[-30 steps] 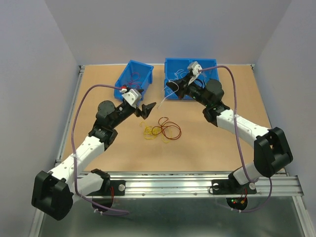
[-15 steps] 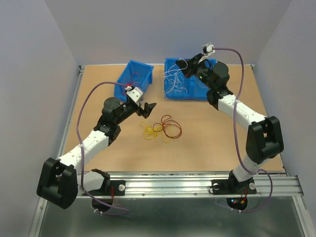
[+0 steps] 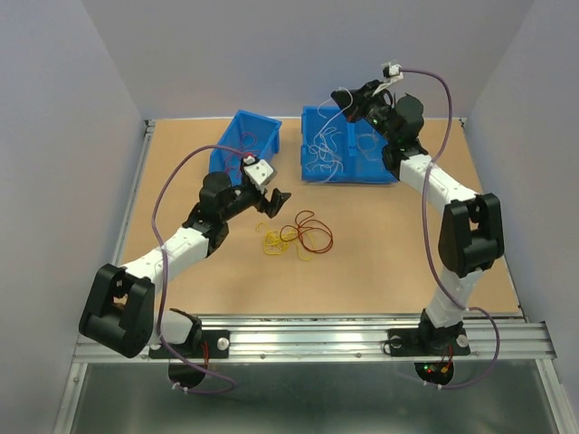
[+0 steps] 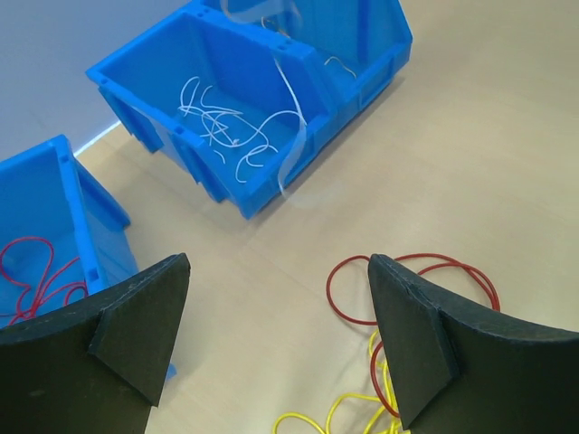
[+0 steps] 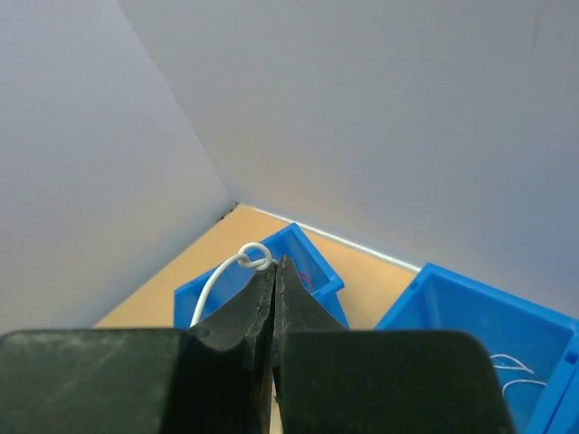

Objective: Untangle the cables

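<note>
red and yellow cables (image 3: 297, 237) loose on table | left gripper (image 3: 271, 201) wide open, empty, just beside them | right gripper (image 5: 274, 271) clamped on white cable (image 5: 237, 259), high over far bin (image 3: 348, 176) | risk: lifted strand may snag binned whites, dragging them out, or slip free.

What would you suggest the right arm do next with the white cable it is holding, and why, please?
Probably lower towards the larger blue bin, then open. The right gripper is shut on a white cable and sits high above that bin, where other white cables lie. The strand dangles close to the bin's near wall, so releasing from this height might let it fall outside.
</note>
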`<state>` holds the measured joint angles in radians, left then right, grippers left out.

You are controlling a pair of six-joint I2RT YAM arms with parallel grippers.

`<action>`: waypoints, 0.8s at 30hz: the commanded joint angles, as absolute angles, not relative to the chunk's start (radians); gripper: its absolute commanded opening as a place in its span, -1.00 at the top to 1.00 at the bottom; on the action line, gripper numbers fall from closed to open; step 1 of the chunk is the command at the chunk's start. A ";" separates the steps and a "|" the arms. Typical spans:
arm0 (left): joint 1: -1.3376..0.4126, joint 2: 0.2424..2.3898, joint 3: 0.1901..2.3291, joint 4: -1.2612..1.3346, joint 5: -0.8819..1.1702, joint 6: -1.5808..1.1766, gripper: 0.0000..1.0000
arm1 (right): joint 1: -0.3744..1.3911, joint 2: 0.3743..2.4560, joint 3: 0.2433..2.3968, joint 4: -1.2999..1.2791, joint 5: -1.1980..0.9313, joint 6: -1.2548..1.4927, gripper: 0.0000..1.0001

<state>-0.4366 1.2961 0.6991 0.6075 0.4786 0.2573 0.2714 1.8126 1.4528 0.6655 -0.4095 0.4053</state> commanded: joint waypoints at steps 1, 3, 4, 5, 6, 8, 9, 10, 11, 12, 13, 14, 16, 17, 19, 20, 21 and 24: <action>-0.437 1.295 0.756 0.646 0.491 0.273 -0.82 | 0.245 1.880 1.563 0.701 -0.460 0.465 0.99; -0.437 1.289 0.753 0.644 0.491 0.276 -0.82 | 0.230 1.933 1.600 0.703 -0.472 0.482 0.99; -0.437 1.281 0.750 0.644 0.489 0.278 -0.82 | 0.219 1.971 1.612 0.701 -0.483 0.486 0.99; -0.437 1.278 0.747 0.643 0.488 0.279 -0.82 | 0.216 1.988 1.621 0.700 -0.491 0.495 0.99; -0.437 1.273 0.749 0.643 0.486 0.281 -0.82 | 0.212 2.009 1.650 0.699 -0.498 0.500 0.99; -0.437 1.269 0.746 0.644 0.483 0.279 -0.81 | 0.201 2.068 1.673 0.698 -0.526 0.517 0.99; -0.437 1.267 0.746 0.643 0.483 0.281 -0.82 | 0.198 2.085 1.683 0.698 -0.534 0.523 0.99; -0.437 1.264 0.746 0.644 0.482 0.279 -0.81 | 0.195 2.100 1.698 0.696 -0.537 0.529 0.99; -0.437 1.261 0.744 0.641 0.483 0.281 -0.81 | 0.190 2.132 1.704 0.698 -0.546 0.540 0.99; -0.437 1.261 0.744 0.641 0.480 0.279 -0.81 | 0.189 2.146 1.710 0.695 -0.548 0.543 0.99; -0.437 1.259 0.742 0.641 0.480 0.281 -0.81 | 0.189 2.163 1.726 0.695 -0.545 0.545 0.99; -0.437 1.253 0.741 0.641 0.480 0.279 -0.81 | 0.187 2.172 1.730 0.693 -0.532 0.548 0.99; -0.437 1.247 0.741 0.638 0.482 0.278 -0.81 | 0.186 2.195 1.738 0.692 -0.516 0.549 0.99; -0.437 1.243 0.739 0.638 0.482 0.279 -0.81 | 0.184 2.200 1.740 0.690 -0.497 0.551 0.99; -0.437 1.239 0.739 0.637 0.483 0.279 -0.81 | 0.186 2.206 1.740 0.673 -0.477 0.543 0.99; -0.437 1.241 0.739 0.635 0.477 0.282 -0.81 | 0.184 2.207 1.741 0.666 -0.465 0.525 0.99; -0.437 1.241 0.741 0.632 0.474 0.282 -0.81 | 0.186 2.210 1.743 0.638 -0.459 0.516 0.99; -0.437 1.249 0.745 0.629 0.468 0.284 -0.81 | 0.186 2.224 1.779 0.557 -0.424 0.451 0.99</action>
<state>-0.4366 1.2800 0.7132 0.6014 0.4732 0.2695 0.1902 2.2215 1.6680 0.6052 -0.4747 0.5159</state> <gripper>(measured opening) 0.909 0.012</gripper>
